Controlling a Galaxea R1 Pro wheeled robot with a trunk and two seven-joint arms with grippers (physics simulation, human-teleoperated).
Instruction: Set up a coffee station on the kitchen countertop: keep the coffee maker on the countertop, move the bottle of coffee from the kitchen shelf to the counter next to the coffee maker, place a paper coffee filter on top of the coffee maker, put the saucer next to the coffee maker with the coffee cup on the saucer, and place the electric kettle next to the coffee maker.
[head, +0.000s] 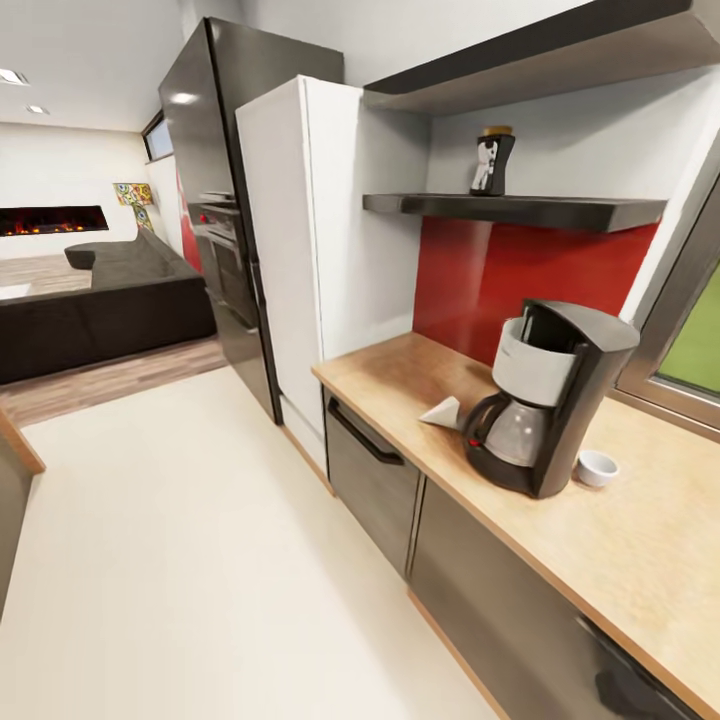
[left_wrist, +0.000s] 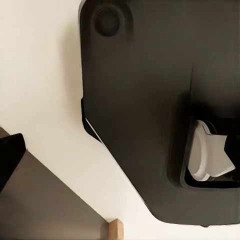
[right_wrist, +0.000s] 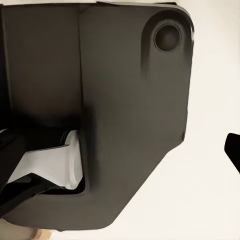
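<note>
Head view: one coffee maker (head: 545, 400); one cup (head: 597, 467)

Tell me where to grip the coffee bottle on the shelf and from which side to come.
Grip the coffee bottle around its dark body below the lid, coming level from the open front of the lower shelf. It stands upright near the shelf's front edge, with the wall behind and another shelf overhead, so a side grasp likely suits better than one from above.
</note>
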